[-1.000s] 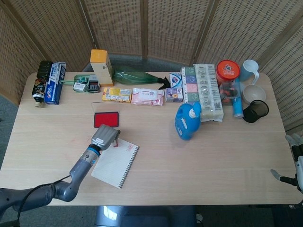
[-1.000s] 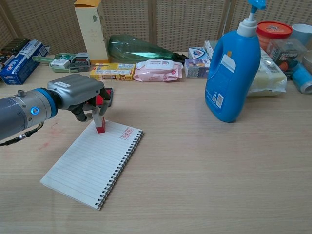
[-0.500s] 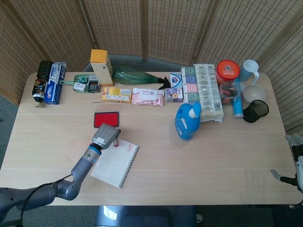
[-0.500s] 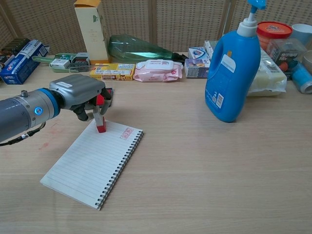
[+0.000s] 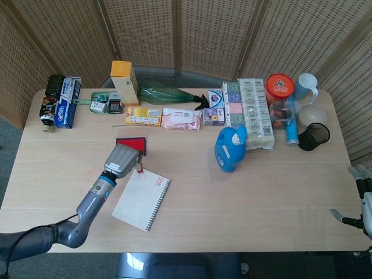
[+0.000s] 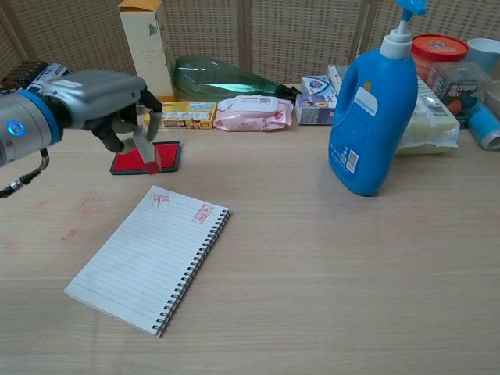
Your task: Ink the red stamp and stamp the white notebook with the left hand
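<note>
My left hand (image 6: 105,98) (image 5: 122,159) grips the red stamp (image 6: 149,156) and holds it in the air above the table, over the notebook's top corner, in front of the red ink pad (image 6: 125,163) (image 5: 130,145). The white spiral notebook (image 6: 148,256) (image 5: 142,199) lies open in front of it, below the hand. Two red stamp marks (image 6: 160,200) show near its top edge. My right hand (image 5: 361,197) hangs at the table's right edge with fingers apart and nothing in it.
A blue detergent bottle (image 6: 373,109) stands at centre right. Along the back sit a yellow carton (image 6: 146,47), a green bottle (image 6: 226,78), a pink wipes pack (image 6: 253,112), small boxes (image 6: 181,115) and cups (image 5: 313,122).
My left hand has lifted the stamp off the notebook's top corner and moved back toward the ink pad. A second red mark now shows on the page where it stood.
</note>
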Robot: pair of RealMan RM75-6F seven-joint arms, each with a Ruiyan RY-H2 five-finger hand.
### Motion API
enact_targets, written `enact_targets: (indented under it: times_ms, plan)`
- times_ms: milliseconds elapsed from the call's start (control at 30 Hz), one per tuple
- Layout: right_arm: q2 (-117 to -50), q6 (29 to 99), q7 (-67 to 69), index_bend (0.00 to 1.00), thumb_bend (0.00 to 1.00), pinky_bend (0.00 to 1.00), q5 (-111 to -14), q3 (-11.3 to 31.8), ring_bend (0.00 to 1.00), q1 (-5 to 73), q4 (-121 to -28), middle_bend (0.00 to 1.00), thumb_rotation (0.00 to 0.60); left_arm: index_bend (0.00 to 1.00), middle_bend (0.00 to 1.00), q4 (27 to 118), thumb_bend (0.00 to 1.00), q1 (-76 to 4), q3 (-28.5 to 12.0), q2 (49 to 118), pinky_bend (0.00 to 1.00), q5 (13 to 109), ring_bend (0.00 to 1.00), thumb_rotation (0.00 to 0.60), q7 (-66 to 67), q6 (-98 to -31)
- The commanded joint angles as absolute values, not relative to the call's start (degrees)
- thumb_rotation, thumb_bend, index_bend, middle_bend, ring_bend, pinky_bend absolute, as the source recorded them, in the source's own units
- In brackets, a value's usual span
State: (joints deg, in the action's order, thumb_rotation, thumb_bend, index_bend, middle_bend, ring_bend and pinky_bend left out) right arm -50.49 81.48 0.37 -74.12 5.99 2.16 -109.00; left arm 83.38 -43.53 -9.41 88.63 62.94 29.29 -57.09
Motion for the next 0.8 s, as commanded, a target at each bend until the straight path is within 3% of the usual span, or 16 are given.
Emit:
enact_targets:
  times_ms: [33,433,800]
  plan:
    - [-50.51,81.52,0.29,0.06,0.08,0.00,-74.20,5.96,0.00,2.16,-109.06,0.02,0.600,0.60,1.00,85.75,0.40,-42.87,-10.49,85.46,1.00,62.65,1.00,0.600,29.16,-58.47]
    - [-50.38,81.68,0.52,0.06,0.08,0.00,-74.59,5.81,0.00,2.04,-109.29,0.02,0.600,0.60,1.00,83.13,0.40,-39.78,-8.47,81.54,1.00,62.85,1.00,0.600,25.44,-59.29]
    - [-50.34,81.80,0.37,0.06,0.08,0.00,-75.47,5.45,0.00,1.96,-109.56,0.02,0.600,0.60,1.00,77.12,0.39,-37.20,-5.01,83.76,1.00,64.19,1.00,0.600,23.65,-58.71]
